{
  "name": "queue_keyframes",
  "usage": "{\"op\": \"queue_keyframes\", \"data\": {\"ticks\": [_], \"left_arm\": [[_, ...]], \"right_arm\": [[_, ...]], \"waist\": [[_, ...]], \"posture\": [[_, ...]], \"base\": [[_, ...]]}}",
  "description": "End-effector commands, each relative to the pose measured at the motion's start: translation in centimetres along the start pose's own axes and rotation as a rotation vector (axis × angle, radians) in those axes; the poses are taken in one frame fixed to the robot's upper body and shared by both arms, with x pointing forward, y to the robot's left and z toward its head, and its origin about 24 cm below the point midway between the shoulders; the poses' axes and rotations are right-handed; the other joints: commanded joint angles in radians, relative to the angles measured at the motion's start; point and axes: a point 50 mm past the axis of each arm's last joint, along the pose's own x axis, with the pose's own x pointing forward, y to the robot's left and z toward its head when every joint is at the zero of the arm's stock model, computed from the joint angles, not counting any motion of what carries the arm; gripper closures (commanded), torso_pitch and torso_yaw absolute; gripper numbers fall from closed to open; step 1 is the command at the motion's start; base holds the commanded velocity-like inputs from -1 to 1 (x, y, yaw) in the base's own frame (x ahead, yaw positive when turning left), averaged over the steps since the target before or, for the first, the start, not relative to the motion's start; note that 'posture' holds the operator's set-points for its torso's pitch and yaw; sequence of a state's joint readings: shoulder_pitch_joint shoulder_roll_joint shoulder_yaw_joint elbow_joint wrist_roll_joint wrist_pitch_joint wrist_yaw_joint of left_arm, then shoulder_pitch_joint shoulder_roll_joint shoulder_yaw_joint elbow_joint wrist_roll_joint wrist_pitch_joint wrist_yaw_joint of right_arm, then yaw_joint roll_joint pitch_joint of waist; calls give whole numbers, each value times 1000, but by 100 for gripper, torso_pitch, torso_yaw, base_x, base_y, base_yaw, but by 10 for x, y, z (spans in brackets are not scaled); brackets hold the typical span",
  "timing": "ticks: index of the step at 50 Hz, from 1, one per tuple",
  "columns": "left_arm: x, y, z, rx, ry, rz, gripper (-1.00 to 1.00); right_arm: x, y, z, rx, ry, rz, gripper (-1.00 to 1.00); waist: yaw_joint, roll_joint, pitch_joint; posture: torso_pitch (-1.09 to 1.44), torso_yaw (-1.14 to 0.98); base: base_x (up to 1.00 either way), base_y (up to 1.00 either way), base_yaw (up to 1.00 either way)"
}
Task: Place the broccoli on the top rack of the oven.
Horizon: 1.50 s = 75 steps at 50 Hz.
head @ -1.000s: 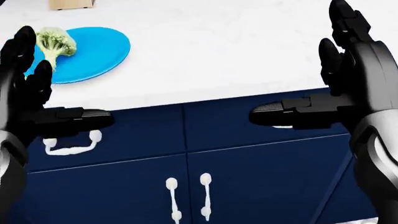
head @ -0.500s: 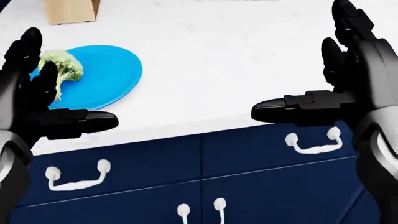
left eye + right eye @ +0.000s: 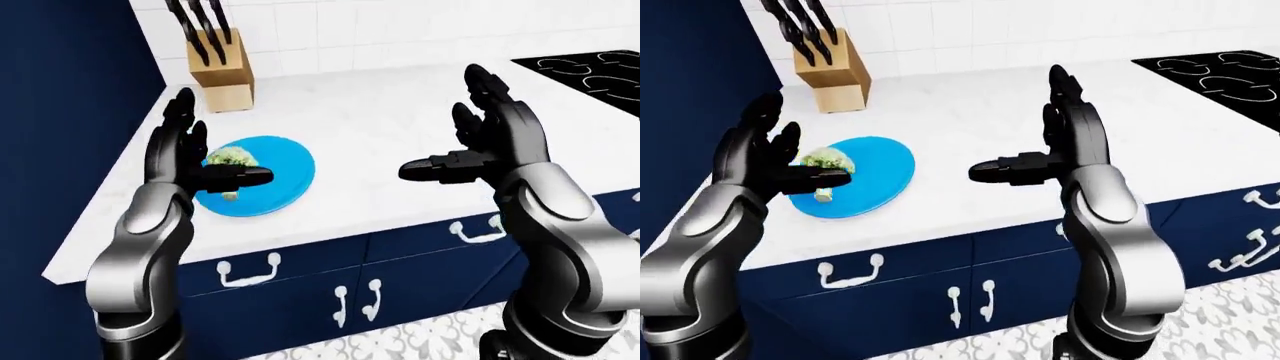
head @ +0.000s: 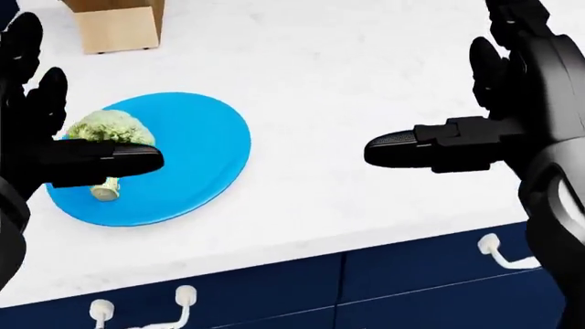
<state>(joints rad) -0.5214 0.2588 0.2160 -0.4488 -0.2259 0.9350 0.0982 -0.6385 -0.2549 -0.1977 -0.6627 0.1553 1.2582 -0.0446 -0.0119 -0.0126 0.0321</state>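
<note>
A green broccoli (image 4: 112,129) lies on a blue plate (image 4: 197,157) on the white counter, at the left of the head view. My left hand (image 4: 41,123) hovers open over the plate's left side, its thumb (image 4: 101,162) crossing in front of the broccoli without gripping it. My right hand (image 4: 494,103) is open above the counter to the right, thumb pointing left, holding nothing. The oven is not in view.
A wooden knife block (image 3: 220,66) stands at the counter's top left. A black cooktop (image 3: 1215,75) lies at the right. Navy cabinet doors and drawers with white handles (image 3: 248,271) run under the white counter (image 3: 380,135). A dark blue wall (image 3: 60,112) borders the left.
The camera has moved forward and tilted up: plate and broccoli slid down and right in the head view, and the cabinet fronts dropped low. Both hands stay open.
</note>
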Motion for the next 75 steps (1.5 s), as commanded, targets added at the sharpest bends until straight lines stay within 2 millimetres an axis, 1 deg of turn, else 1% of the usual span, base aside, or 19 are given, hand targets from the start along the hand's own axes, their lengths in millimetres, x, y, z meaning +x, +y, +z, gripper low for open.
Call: {"op": "queue_keyframes", "data": {"ticks": [1, 2, 4, 5, 6, 9, 17, 18, 24, 27, 28, 33, 45, 46, 50, 56, 57, 63, 75], "left_arm": [[-3, 5, 19, 6, -100, 27, -100], [-2, 4, 20, 6, -102, 26, -100], [-1, 4, 24, 6, -107, 25, -100], [-1, 4, 24, 5, -110, 25, -100], [-1, 4, 24, 6, -111, 24, -100], [-2, 3, 24, 6, -111, 22, -100], [-3, 1, 27, 5, -110, 15, -100], [-3, 1, 27, 5, -111, 15, -100], [-2, -1, 26, 5, -111, 11, -100], [-2, -1, 27, 6, -111, 9, -100], [-2, -1, 27, 7, -112, 9, -100], [-1, -1, 26, 6, -111, 10, -100], [-4, -4, 27, 4, -111, 3, -100], [-4, -4, 27, 4, -111, 2, -100], [-5, -3, 25, 3, -112, 3, -100], [-4, -3, 23, 2, -110, 2, -100], [-4, -3, 23, 1, -109, 2, -100], [-5, -3, 19, -2, -108, -1, -100], [-7, -4, 24, -5, -115, -9, -100]], "right_arm": [[-3, 3, 16, -3, -94, 17, -100], [-3, 2, 16, -1, -96, 15, -100], [-3, 2, 18, 0, -101, 11, -100], [-3, 2, 19, 0, -103, 11, -100], [-3, 2, 19, 1, -104, 10, -100], [-3, 1, 18, 3, -104, 7, -100], [-3, 2, 19, 15, -109, 9, -100], [-3, 2, 18, 14, -108, 10, -100], [-4, 2, 19, 13, -108, 8, -100], [-4, 2, 19, 13, -107, 8, -100], [-4, 2, 19, 12, -107, 8, -100], [-2, 3, 17, 14, -108, 11, -100], [-2, 6, 14, 9, -105, 17, -100], [-2, 6, 14, 10, -106, 15, -100], [-2, 6, 13, 10, -104, 16, -100], [-1, 5, 13, 6, -109, 3, -100], [-1, 5, 14, 3, -107, 2, -100], [0, 4, 12, -7, -99, -6, -100], [1, 9, 20, -22, -106, 19, -100]], "waist": [[2, 6, -13], [-2, 16, -3], [-2, 85, -15], [5, 32, 2], [8, 36, -3], [12, -10, 2], [19, 7, -23], [16, 16, -43], [13, -18, -15], [12, 61, -23], [8, 33, -7], [19, 1, -8], [22, 6, -21], [28, 10, -40], [32, 10, -22], [14, 73, -27], [18, 53, -16], [18, 27, -17], [13, 26, -16]], "posture": [[0, 0], [0, 0], [0, 0], [0, 0], [0, 0], [0, 0], [0, 0], [0, 0], [0, 0], [0, 0], [0, 0], [0, 0], [0, 0], [0, 0], [0, 0], [0, 0], [0, 0], [0, 0], [0, 0]], "base": [[0, 0, 0], [0, 0, 0], [0, 0, 0], [0, 0, 0], [0, 0, 0], [0, 0, 0], [0, 0, 0], [0, 11, 0], [0, 23, 0], [0, 0, 0], [0, 0, 0], [0, 2, 0], [0, 0, 0], [0, 0, 37], [0, 0, 78], [0, 0, 54], [0, 0, 0], [0, 0, 0], [0, 0, 0]]}}
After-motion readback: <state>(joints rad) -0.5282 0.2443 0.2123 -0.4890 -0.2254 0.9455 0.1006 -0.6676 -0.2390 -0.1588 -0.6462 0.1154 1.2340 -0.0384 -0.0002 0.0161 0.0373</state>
